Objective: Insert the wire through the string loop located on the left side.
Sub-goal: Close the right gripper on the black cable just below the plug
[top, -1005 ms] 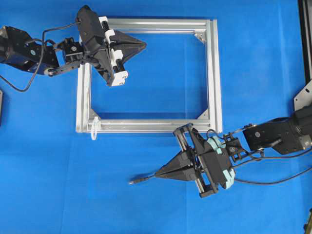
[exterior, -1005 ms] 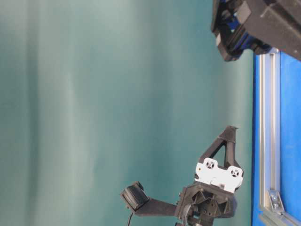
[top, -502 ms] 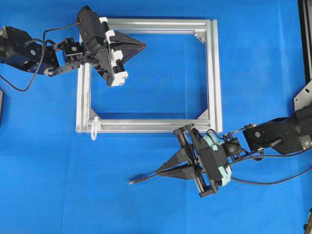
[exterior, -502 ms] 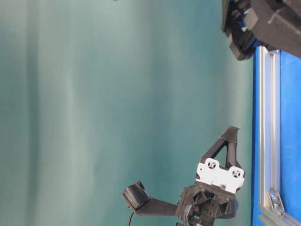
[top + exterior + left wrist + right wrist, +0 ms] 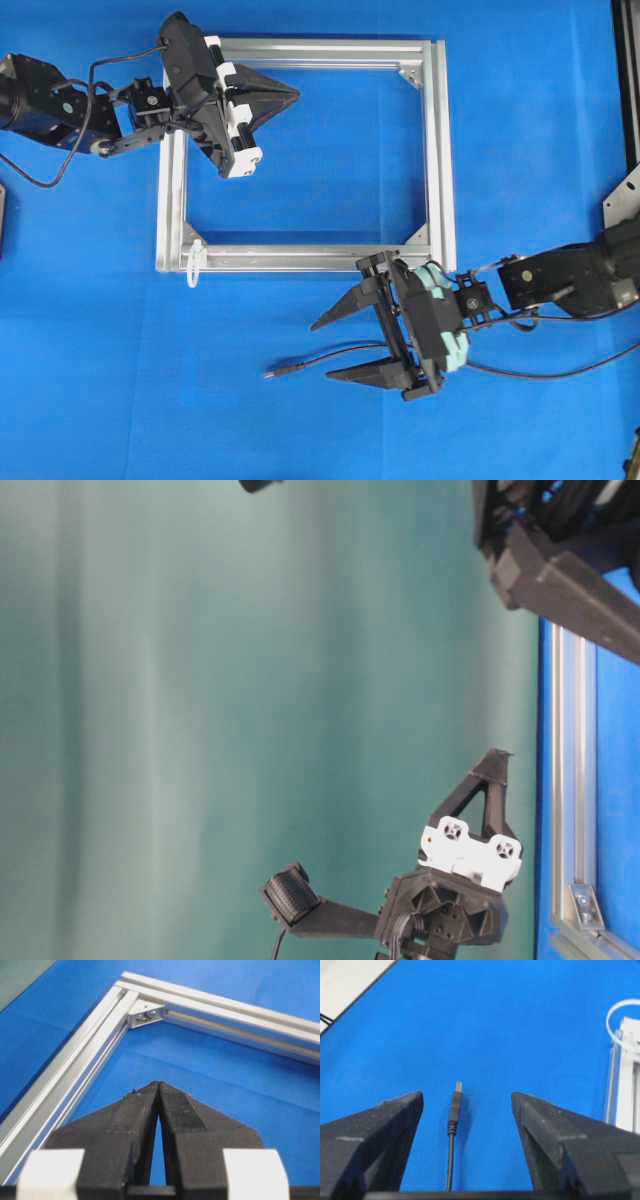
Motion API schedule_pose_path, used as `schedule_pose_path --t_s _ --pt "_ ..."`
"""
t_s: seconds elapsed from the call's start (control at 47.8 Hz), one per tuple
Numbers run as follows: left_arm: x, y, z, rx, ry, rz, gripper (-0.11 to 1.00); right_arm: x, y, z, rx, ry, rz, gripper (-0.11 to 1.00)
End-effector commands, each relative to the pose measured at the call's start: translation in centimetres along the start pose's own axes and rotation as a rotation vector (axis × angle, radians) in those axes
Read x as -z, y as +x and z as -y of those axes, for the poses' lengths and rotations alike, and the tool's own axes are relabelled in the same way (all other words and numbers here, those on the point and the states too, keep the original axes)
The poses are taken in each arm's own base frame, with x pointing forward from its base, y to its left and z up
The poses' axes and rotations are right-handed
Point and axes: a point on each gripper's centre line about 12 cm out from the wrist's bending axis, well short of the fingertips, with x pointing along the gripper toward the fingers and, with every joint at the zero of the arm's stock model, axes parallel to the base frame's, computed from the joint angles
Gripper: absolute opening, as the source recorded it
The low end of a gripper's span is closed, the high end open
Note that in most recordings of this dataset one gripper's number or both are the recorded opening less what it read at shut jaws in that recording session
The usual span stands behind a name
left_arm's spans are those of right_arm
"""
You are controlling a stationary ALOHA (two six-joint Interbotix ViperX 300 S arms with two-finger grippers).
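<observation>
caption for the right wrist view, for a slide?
Right claw open above the blue mat, the wire lying loose between its fingers, string loop at far right.

A blue mat covers the counter in the overhead view and spreads out under both grippers. On it lies a rectangular silver aluminium frame, flat, its near rail just beyond the right gripper and its far left corner beneath the left gripper. Small metal corner brackets sit inside the frame's corners; one bracket shows ahead of the left gripper in the left wrist view. A dark upright rail with a grey metal plate stands at the counter's right edge, behind the right gripper. In the table-level view a plain teal backdrop fills the background.
</observation>
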Motion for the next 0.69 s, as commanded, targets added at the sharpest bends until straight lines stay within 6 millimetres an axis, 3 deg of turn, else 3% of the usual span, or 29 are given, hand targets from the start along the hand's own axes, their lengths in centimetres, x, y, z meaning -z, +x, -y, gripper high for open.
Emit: schedule_pose_path --t_s 0.0,0.46,0.67 --pt "-1.6 -0.2 0.1 0.004 0.0 0.044 0.0 -0.3 0.7 -0.2 0.002 0.014 0.019 0.84" --pt "-1.4 -0.2 -0.1 -0.002 -0.001 0.028 0.0 4.0 3.6 -0.3 0.008 0.088 -0.078 0.84" --pt "-1.4 -0.2 -0.1 -0.001 0.0 0.026 0.0 4.3 3.8 -0.3 0.009 0.088 -0.079 0.84"
